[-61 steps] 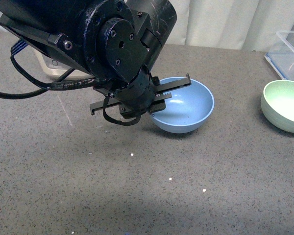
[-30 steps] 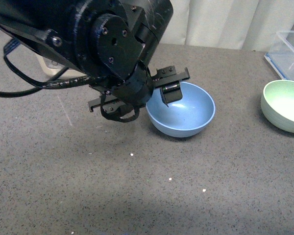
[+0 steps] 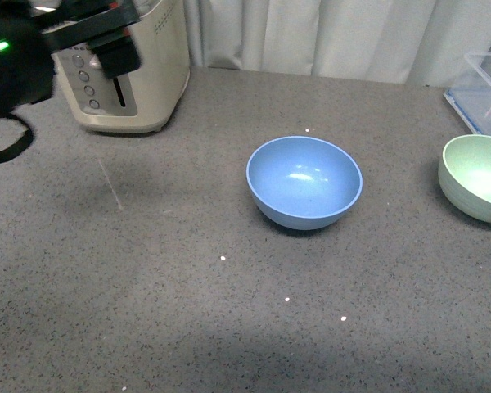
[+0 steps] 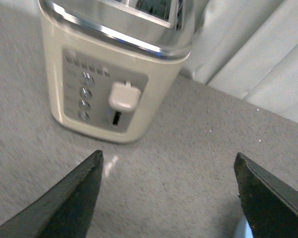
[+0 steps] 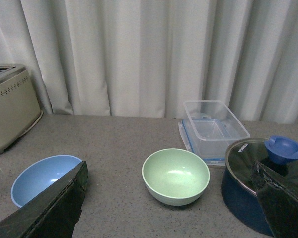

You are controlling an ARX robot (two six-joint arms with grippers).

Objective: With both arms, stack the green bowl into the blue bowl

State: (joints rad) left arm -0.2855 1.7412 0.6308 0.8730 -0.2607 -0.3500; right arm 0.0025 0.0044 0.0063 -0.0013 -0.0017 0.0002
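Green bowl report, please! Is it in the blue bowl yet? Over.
Left gripper open, empty, facing the toaster. Right gripper open, empty. Green bowl upright, apart from the blue bowl, not stacked. Nothing between them.

A grey speckled desk (image 3: 172,246) is being backed by a pale pleated curtain (image 5: 139,54) hanging down to its far edge. Soft light is being cast across the desk, and its near edge is being shadowed.

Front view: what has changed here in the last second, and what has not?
The left arm has pulled away from the blue bowl, up and to the left, and is now in front of the toaster. The blue bowl and the green bowl stayed where they were.
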